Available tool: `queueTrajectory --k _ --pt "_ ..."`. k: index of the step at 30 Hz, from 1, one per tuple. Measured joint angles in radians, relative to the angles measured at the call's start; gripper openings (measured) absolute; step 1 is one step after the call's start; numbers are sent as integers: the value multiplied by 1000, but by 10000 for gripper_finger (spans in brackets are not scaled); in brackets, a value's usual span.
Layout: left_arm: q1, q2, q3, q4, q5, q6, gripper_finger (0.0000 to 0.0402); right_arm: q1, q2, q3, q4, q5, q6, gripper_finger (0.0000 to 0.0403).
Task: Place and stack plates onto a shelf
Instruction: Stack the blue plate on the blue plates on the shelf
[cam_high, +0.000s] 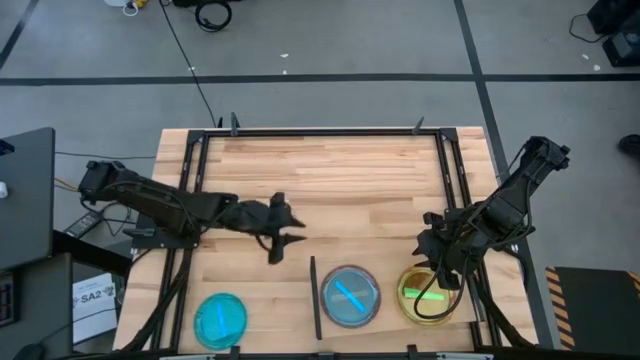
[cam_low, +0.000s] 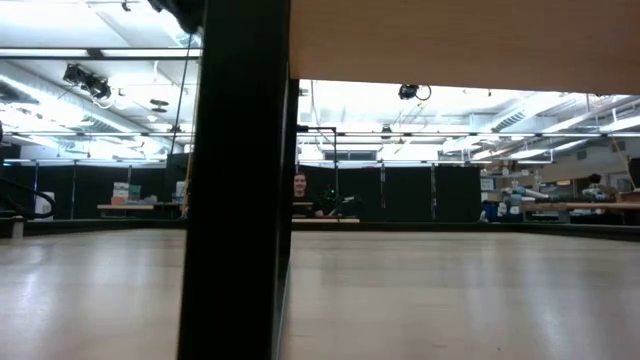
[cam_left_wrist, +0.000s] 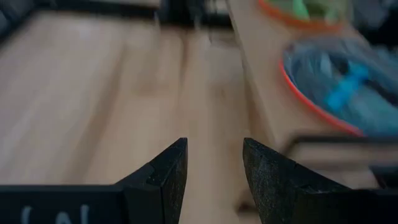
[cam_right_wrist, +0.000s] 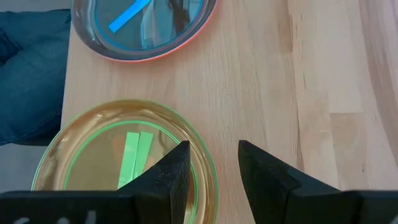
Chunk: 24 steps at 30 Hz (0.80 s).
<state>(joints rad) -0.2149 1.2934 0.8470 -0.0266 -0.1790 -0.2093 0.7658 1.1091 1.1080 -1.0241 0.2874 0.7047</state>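
Note:
The shelf (cam_high: 390, 322) lies near the table's front edge, its black strip (cam_high: 315, 298) on its left side. Two stacks rest flat on it: a blue plate over an orange-rimmed one (cam_high: 350, 295) (cam_right_wrist: 143, 25), and a green plate over an orange one (cam_high: 430, 295) (cam_right_wrist: 124, 165). A single blue plate (cam_high: 220, 318) lies on the tabletop at the near left. My right gripper (cam_right_wrist: 213, 149) hangs open above the green stack's far rim. My left gripper (cam_high: 287, 240) (cam_left_wrist: 214, 146) is open over bare wood left of the shelf, nothing between its fingers.
A black metal frame (cam_high: 330, 132) runs along the table's far edge and down both sides. Bare planks fill the middle and far half of the table (cam_high: 340, 185). In the low view a black post (cam_low: 235, 200) blocks much of the scene.

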Motion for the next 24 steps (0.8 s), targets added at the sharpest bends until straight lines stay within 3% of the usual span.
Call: queueTrajectory --k 5,9,15,24 --pt "-97 0 116 -298 0 -148 162 0 0 0 0 0 -1 141" --pt "-190 0 130 -358 4 -257 162 0 0 0 0 0 -1 142" --pt "-324 12 129 -454 94 -423 162 0 0 0 0 0 -1 142" --pt "-471 31 128 -644 98 -633 162 0 0 0 1 0 -1 142"
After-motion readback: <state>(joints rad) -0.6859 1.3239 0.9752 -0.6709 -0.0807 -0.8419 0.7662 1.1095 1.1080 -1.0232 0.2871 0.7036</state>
